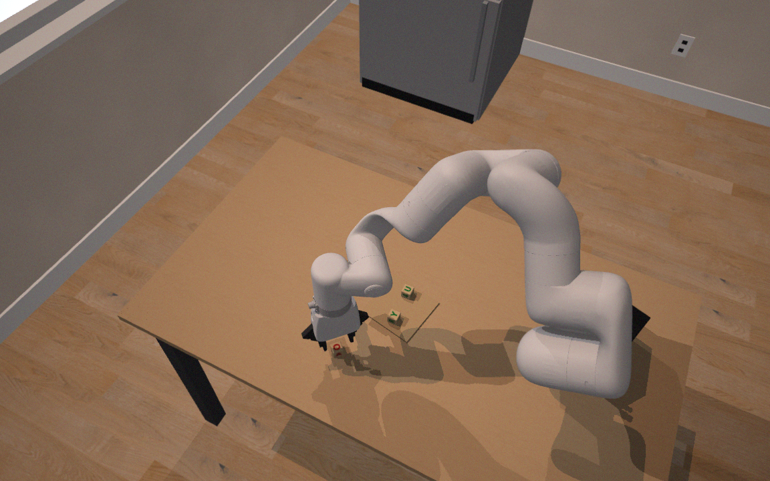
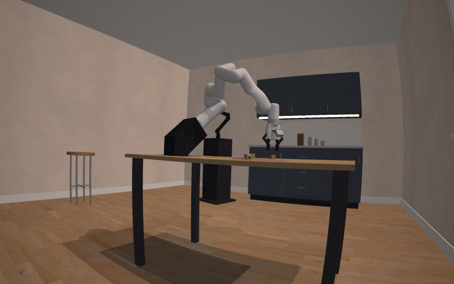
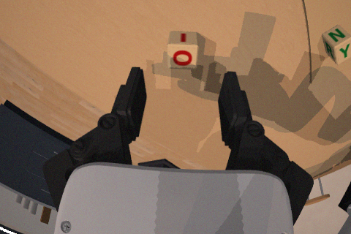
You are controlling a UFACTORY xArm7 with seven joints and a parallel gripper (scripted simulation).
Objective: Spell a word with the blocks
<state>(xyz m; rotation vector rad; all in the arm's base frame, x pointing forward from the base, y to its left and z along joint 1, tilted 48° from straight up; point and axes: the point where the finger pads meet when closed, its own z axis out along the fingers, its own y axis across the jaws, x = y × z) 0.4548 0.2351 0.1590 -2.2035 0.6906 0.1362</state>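
1. White arm (image 2: 242,81) arched over a wooden table (image 2: 172,157) with black legs.
2. Gripper (image 2: 272,144) hung above a small block (image 2: 272,156), fingers apart, not touching it.
3. More blocks (image 2: 249,156) sat near, toward the arm's black base (image 2: 185,135); letters too small to read.
4. Stool (image 2: 80,154) at left wall, dark cabinets (image 2: 309,93) behind.
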